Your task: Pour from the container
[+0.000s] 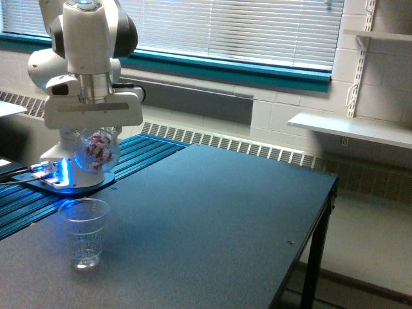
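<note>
Above dark table [225, 212], pincer [95, 138] grips container [96, 151] of reddish pieces.

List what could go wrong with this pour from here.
1. The container in the gripper hangs high above the ridged cup, so falling pieces may bounce out or miss.
2. It looks offset toward the exterior view's right of the cup's mouth, so the stream could land on the table.
3. The light, empty-looking cup could tip if struck.

Most of the dark table [225, 212] is wide open toward the exterior view's right, with only the ridged cup [84, 232] and the arm's base [72, 168] crowding its left corner.
</note>
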Robot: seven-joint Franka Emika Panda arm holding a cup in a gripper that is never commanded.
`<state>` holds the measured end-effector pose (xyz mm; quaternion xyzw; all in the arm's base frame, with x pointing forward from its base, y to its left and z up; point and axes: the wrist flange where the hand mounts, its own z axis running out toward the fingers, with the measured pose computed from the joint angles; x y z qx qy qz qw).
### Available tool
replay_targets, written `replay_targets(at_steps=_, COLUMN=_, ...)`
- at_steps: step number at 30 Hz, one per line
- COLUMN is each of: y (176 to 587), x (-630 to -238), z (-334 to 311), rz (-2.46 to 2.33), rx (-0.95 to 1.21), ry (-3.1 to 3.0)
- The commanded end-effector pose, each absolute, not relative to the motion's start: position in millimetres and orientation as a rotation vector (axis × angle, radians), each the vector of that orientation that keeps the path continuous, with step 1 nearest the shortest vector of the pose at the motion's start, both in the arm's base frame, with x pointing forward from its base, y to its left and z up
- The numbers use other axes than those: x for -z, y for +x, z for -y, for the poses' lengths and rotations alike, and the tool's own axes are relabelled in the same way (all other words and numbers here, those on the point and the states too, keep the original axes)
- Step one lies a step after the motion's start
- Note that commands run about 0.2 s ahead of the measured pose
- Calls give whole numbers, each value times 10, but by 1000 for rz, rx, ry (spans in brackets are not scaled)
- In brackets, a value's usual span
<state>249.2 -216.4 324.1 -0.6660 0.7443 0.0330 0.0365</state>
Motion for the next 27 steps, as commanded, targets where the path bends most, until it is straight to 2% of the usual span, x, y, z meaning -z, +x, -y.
replay_targets(at_steps=1, y=2562, x=-3280, z=2247, rz=-2260, rx=-81, ry=-2043)
replay_targets(at_steps=15, y=2608, x=-3292, z=2450, rz=-2300, rx=-76, ry=-1975)
replay_targets(at_steps=27, y=2689, x=-3252, z=2373, rz=-2293, rx=-111, ry=-1917)
